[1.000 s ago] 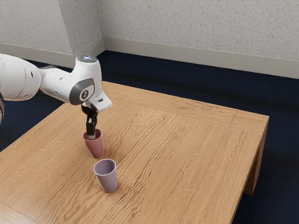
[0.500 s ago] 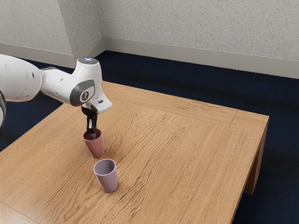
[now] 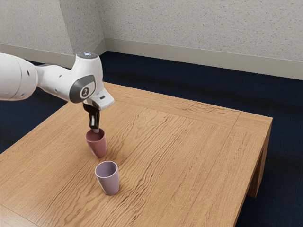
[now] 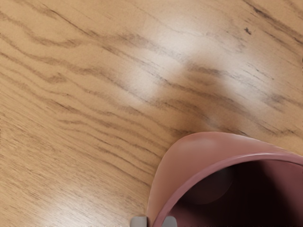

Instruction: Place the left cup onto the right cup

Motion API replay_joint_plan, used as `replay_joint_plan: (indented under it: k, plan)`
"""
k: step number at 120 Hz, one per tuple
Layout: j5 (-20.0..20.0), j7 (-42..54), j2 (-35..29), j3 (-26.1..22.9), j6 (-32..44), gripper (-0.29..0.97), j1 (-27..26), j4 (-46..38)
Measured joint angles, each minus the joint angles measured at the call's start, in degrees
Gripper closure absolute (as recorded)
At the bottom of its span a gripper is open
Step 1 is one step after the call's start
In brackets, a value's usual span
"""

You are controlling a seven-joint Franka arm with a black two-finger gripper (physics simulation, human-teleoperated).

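One wooden table (image 3: 189,151) takes most of the scene, standing on a dark blue floor. Over its side at the exterior view's left reaches the white arm (image 3: 57,82), pointing its hand down. Next in size are the two cups. The pink cup (image 3: 96,144) hangs directly under the black claw (image 3: 95,128), a little tilted, and I cannot tell whether its base touches the wood. The lilac cup (image 3: 108,178) stands upright on the table, near the pink one but apart from it, closer to the camera. The claw is narrow and pinches the pink cup's rim, one finger inside and one outside. In the wrist view the grey fingertips (image 4: 138,221) sit on both sides of this rim (image 4: 189,161).
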Motion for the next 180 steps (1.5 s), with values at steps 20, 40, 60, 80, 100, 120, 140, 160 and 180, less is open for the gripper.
replay_joint_plan:
  k: [20, 40, 60, 80, 100, 120, 140, 160, 180]
  plan:
    - [-0.2, -0.2, -3.2, -0.8, -1.1, 0.79, 0.0, -1.0]
    - [-0.3, -0.7, -6.4, -1.7, -2.5, 0.79, 0.0, -1.8]
    - [-0.2, -1.2, -9.2, -3.0, -4.1, 0.79, 0.0, -2.3]
    - [-0.1, -1.8, -11.6, -4.6, -5.7, 0.79, 0.0, -2.8]
    - [-0.1, -2.5, -13.8, -5.9, -7.0, 0.79, 0.0, -3.5]
    - [-0.2, -3.3, -16.0, -7.5, -7.6, 0.79, 0.1, -5.3]
    - [-0.2, -4.3, -17.7, -9.3, -8.3, 0.79, 0.2, -6.8]
    - [-0.3, -5.6, -18.8, -10.7, -8.6, 0.79, -0.1, -7.9]
    - [-0.6, -6.7, -19.5, -11.9, -8.7, 0.79, -0.5, -8.9]
